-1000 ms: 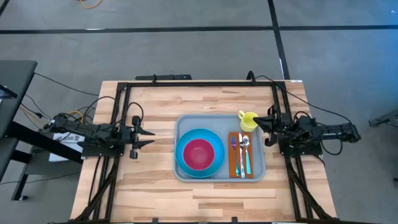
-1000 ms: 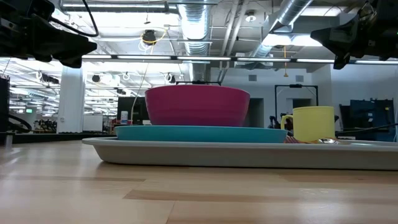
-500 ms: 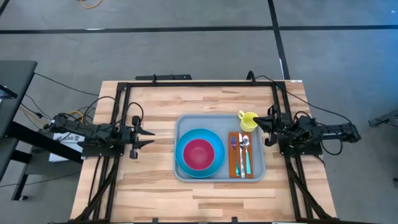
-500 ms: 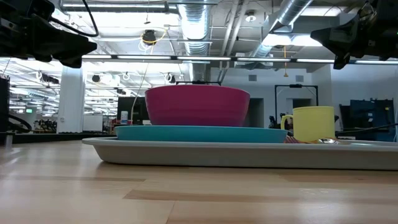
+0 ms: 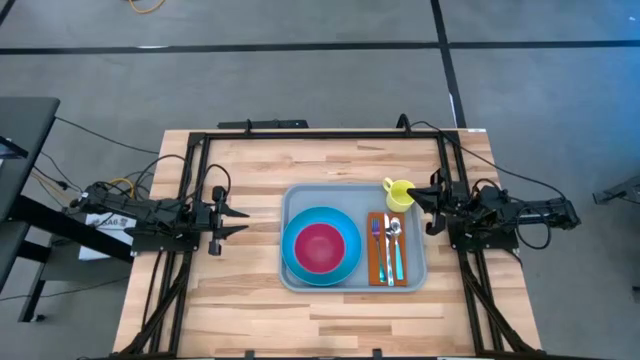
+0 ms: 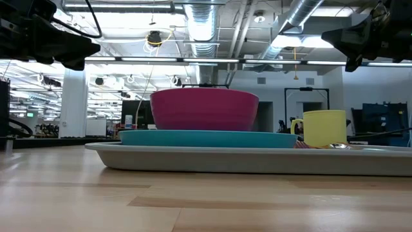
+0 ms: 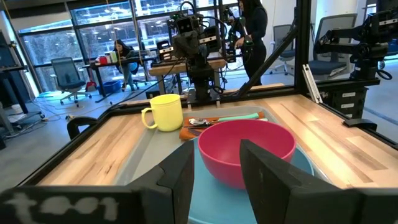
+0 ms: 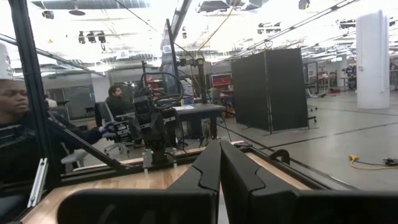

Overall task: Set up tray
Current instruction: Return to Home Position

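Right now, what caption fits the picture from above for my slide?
Tray holds bowl on plate, mug, cutlery on napkin; left hand waits outside, right hand reaches over the tray's edge.

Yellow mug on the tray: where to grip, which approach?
Probably the rim wall of the yellow mug, one finger inside, coming from above with the right pincer, which hangs close beside it. The mug stands upright with its mouth open, and its handle points away from that arm.

Robotics laboratory, open-plan, industrial. Evidence: exposed ceiling ducts (image 6: pixel 203 26); grey concrete floor (image 5: pixel 300 90) with dark tape lines (image 5: pixel 300 46); further arm rigs (image 7: pixel 194 43) beyond; office chairs (image 7: pixel 67 73); seated person (image 7: pixel 121 51); black partition (image 8: pixel 270 90); loose yellow cable (image 8: pixel 367 163) on floor.
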